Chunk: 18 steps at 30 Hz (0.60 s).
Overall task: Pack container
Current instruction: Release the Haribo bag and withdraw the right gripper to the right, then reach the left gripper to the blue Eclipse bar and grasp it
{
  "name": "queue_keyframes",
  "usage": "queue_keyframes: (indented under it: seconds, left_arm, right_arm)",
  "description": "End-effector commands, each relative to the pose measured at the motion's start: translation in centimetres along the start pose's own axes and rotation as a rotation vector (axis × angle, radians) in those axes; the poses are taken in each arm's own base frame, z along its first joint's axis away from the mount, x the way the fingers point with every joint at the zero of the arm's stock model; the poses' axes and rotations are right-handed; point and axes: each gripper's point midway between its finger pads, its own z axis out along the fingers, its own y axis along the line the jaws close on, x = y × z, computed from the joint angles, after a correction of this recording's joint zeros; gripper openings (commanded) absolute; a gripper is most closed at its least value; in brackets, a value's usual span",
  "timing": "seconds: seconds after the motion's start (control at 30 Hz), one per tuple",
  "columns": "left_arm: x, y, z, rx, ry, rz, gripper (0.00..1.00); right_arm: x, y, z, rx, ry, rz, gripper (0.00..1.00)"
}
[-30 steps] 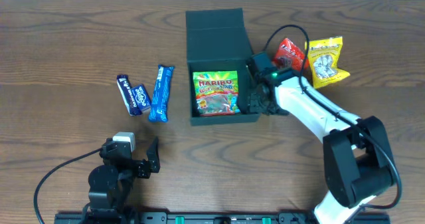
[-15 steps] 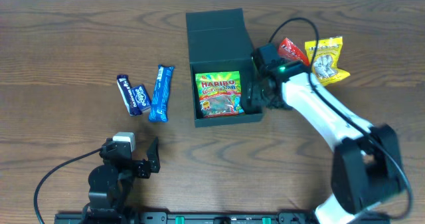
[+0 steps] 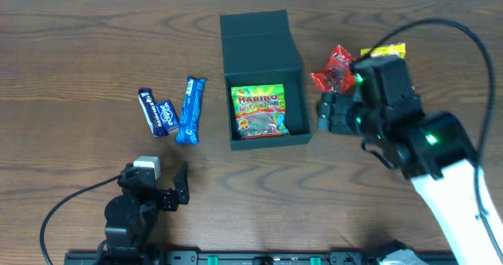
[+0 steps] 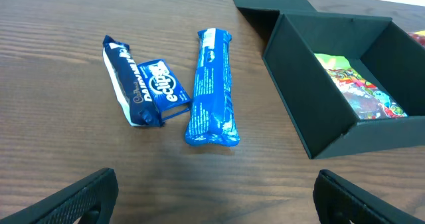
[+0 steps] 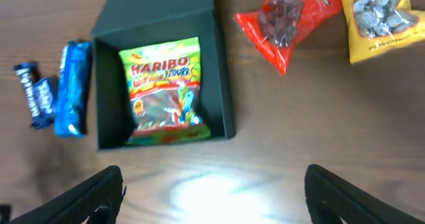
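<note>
The dark teal container [image 3: 259,45] stands open at the table's middle, its flap lid lying back. A Haribo gummy packet [image 3: 259,112] lies inside it. My right gripper [image 3: 324,114] is open and empty, raised above the table just right of the container. In the right wrist view the container [image 5: 222,91] and the Haribo packet [image 5: 163,91] lie beyond my open fingers [image 5: 216,197]. My left gripper [image 3: 177,188] is open and empty near the front edge. In the left wrist view its fingers [image 4: 216,201] face the light blue bar.
A red snack packet [image 3: 336,67] and a yellow packet [image 3: 385,53] lie right of the container, the yellow one partly hidden by my right arm. A light blue bar [image 3: 191,110], a dark blue bar [image 3: 148,110] and a small Eclipse packet [image 3: 167,115] lie to its left.
My right gripper has drawn away from the container's right wall, rising and moving right. The container slid slightly to the right. The left arm has not moved.
</note>
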Motion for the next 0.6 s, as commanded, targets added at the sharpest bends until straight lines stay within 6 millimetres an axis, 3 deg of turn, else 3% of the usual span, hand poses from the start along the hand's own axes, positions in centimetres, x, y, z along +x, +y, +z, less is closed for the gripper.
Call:
queue_keyframes:
  seconds: [0.0, 0.2, 0.37, 0.5, 0.57]
  left_arm:
    - [0.6, 0.0, 0.3, 0.003, 0.01, 0.001, 0.95]
    - [0.6, 0.0, 0.3, 0.003, 0.01, 0.001, 0.95]
    - [0.6, -0.3, 0.3, 0.021, 0.011, -0.004, 0.95]
    - [1.1, -3.4, -0.1, 0.2, 0.063, -0.202, 0.95]
    - [1.1, -4.1, -0.3, 0.236, 0.077, -0.277, 0.95]
  right_arm:
    - [0.9, 0.4, -2.4, -0.049, -0.014, -0.025, 0.89]
    - [4.2, -0.3, -5.3, -0.085, 0.05, -0.033, 0.94]
    - [6.0, -1.3, -6.3, -0.065, 0.09, -0.032, 0.99]
    - [6.7, -1.7, -6.4, -0.053, 0.115, -0.042, 0.99]
    - [6.7, -1.7, -6.4, -0.052, 0.117, -0.043, 0.99]
